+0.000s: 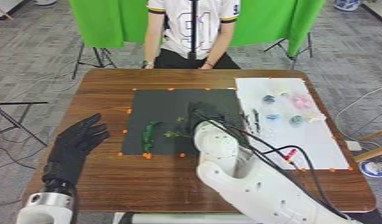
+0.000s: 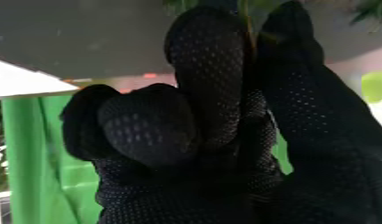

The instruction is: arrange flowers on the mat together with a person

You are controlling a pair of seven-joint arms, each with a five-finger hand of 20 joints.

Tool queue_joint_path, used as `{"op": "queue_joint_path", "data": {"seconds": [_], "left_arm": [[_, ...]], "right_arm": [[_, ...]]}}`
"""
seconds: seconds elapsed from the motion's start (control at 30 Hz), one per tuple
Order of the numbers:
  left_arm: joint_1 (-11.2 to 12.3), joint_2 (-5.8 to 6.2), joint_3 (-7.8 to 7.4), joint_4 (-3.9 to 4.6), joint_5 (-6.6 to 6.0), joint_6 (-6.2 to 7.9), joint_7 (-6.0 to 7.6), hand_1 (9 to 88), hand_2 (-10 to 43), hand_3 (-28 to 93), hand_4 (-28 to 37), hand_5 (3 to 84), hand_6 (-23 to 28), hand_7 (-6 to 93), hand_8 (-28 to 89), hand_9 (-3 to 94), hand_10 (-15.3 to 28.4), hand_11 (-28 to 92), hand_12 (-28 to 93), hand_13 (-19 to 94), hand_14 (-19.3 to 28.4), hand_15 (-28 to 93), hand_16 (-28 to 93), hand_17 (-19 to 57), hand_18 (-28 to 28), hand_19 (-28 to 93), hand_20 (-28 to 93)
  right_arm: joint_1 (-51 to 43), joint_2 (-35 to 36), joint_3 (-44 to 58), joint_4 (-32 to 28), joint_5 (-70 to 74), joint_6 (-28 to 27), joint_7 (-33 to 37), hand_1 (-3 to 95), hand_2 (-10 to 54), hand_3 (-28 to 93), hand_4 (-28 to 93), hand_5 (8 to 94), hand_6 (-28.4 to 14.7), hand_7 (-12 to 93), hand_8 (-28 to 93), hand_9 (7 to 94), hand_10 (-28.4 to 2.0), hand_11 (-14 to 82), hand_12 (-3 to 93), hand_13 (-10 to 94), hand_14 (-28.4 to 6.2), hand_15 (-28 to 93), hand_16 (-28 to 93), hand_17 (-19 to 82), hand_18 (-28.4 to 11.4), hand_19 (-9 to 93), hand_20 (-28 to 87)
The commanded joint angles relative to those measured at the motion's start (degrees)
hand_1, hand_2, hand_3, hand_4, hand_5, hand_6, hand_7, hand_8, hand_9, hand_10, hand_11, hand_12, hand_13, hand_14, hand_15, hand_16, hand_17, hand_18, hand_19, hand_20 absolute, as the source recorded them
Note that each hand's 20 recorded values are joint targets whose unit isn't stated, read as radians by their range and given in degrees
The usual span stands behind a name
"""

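My right hand [image 1: 203, 110] is over the upper middle of the dark mat [image 1: 161, 102] in the head view. A leafy green sprig [image 1: 178, 129] shows just left of it. In the right wrist view the right hand [image 2: 210, 65] pinches a thin stem [image 2: 249, 27] between a finger and the thumb, its other fingers curled. A green curved piece [image 1: 149, 136] lies on the mat's left part. My left hand [image 1: 78, 142] is left of the mat, fingers straight and holding nothing.
On the white sheet [image 1: 303, 145] at right are a blue flower [image 1: 268, 99], a pink one [image 1: 302, 102], a teal one [image 1: 297, 120], dark stems [image 1: 256, 120] and a red object [image 1: 290, 154]. A person sits beyond the table [image 1: 107, 85]; orange pieces edge the mat.
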Motion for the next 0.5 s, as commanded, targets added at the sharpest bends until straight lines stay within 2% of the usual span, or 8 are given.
{"op": "queue_joint_path", "data": {"seconds": [0.03,0.1,0.23,0.37,0.5], "left_arm": [[-0.53,-0.09,0.32,0.64,0.66,-1.23,-1.37,22.1,7.3,79,-28.3,39.9,10.9,16.4,-11,35.0,20.5,34,8,24,26.2,58,-14,-7.2,21.0,55,4],[-0.84,-0.04,0.46,0.74,0.84,-1.46,-1.49,22.1,7.3,79,-28.3,39.8,10.9,16.3,-11,34.9,20.5,34,8,24,26.2,58,-14,-7.2,21.0,55,4],[-1.5,0.11,0.96,1.02,0.94,-1.84,-1.58,22.1,7.2,80,-28.3,39.8,11.0,16.3,-11,35.0,20.5,34,8,24,26.2,58,-14,-7.2,21.0,55,4],[-1.91,0.23,1.45,1.2,1.11,-2.22,-1.8,22.2,7.2,80,-28.3,39.9,11.0,16.3,-11,34.9,20.5,34,8,24,26.3,58,-14,-7.2,21.0,55,4],[-2.23,0.21,1.54,1.32,1.16,-2.27,-1.92,22.2,7.1,80,-28.3,39.8,10.9,16.3,-11,34.9,20.5,34,8,24,26.3,58,-14,-7.2,21.0,55,4]], "right_arm": [[1.47,-1.7,-2.39,1.37,-0.18,-3.68,2.24,51.3,-7.7,59,-24,92.4,0.2,17,7,93.7,-10.5,42.5,19.7,90,-7.0,64,21,61,-20.7,93,27],[1.71,-1.99,-2.87,1.37,-0.03,-4.71,2.44,50.0,-6.4,59,-23,93.0,0.5,17,4,93.7,-10.5,43.2,19.2,91,-6.9,64,21,62,-21.1,93,29],[2.15,-1.97,-4.08,1.46,-0.81,-3.49,1.99,48.7,-3.4,57,-21,93.7,1.0,20,-11,93.7,-10.7,44.5,17.8,92,-7.3,64,20,63,-21.4,93,31],[2.76,-1.54,-5.52,2.31,-2.43,1.53,1.2,47.8,-1.6,58,-21,93.7,1.3,22,-12,93.7,-10.6,46.5,16.6,93,-7.1,64,20,64,-21.0,93,31],[3.14,-1.67,-5.72,2.09,-1.71,0.9,1.97,47.2,-0.3,60,-20,93.7,1.1,26,-12,93.7,-9.9,49.6,15.1,94,-6.4,65,19,66,-20.7,93,32]]}}
